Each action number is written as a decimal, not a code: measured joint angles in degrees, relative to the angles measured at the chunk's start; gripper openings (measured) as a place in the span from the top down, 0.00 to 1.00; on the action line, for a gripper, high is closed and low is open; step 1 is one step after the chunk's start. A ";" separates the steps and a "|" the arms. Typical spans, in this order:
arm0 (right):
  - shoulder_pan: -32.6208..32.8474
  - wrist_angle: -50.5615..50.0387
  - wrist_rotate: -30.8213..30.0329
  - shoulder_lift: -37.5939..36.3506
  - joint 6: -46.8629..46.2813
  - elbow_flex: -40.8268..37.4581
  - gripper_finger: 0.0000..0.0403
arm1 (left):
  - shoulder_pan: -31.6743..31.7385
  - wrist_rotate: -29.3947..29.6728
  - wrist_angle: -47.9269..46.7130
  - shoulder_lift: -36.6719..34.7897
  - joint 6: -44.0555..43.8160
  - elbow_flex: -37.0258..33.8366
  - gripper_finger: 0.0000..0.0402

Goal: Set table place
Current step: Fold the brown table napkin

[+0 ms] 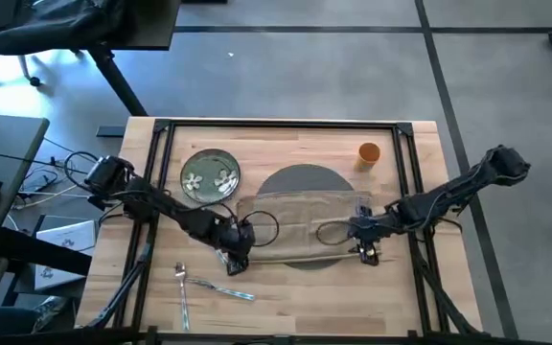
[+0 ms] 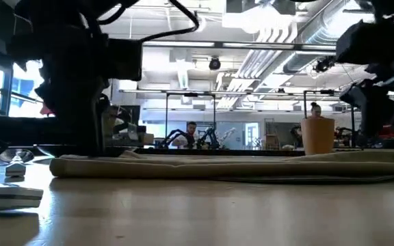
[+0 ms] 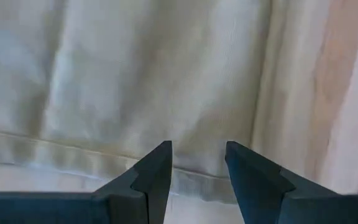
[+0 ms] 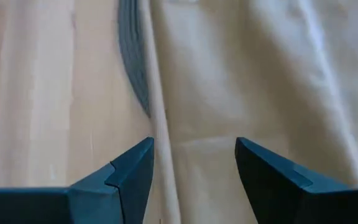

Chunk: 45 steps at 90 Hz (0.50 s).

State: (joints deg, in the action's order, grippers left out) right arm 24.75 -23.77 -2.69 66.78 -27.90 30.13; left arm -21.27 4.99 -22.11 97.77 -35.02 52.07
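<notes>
Currently the beige napkin (image 1: 305,230) lies spread wide across the round grey mat (image 1: 300,182) in the middle of the table (image 1: 391,297), covering the mat's near half and spilling past it on both sides; that looks like a cloth laid out to be folded or drawn aside, since a place setting wants it beside the mat rather than over it. The left gripper (image 1: 236,251) sits low at the napkin's left near corner, its fingers (image 3: 157,171) parted with the hemmed edge lying just beyond the tips, nothing between them. The right gripper (image 1: 364,240) mirrors it at the right end, fingers (image 4: 132,171) likewise spread apart and empty, straddling the napkin's edge where a sliver of mat shows beside bare wood. With one gripper at each end, I judge they are placed to take two corners together so the cloth lifts flat instead of bunching. By count: one napkin, one mat, one green floral plate (image 1: 210,176) resting on the wood just left of the mat, one orange cup (image 1: 369,152) standing upright beyond the mat's right side, and what appear to be two pieces of cutlery (image 1: 204,285) lying near the table's front left, well apart from the mat.
</notes>
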 joint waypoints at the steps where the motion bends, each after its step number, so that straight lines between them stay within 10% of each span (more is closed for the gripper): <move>1: 0.25 0.00 -0.16 0.29 -0.44 0.00 0.49 | -0.02 0.02 0.03 0.21 -0.09 0.00 0.66; 45: 7.81 -2.14 0.52 11.09 -18.66 0.26 0.49 | -1.25 -5.49 -4.19 2.08 -2.61 0.22 0.68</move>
State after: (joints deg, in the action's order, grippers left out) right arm 32.55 -25.91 -2.16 77.87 -46.56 30.39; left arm -22.52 -0.50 -26.30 99.85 -37.63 52.29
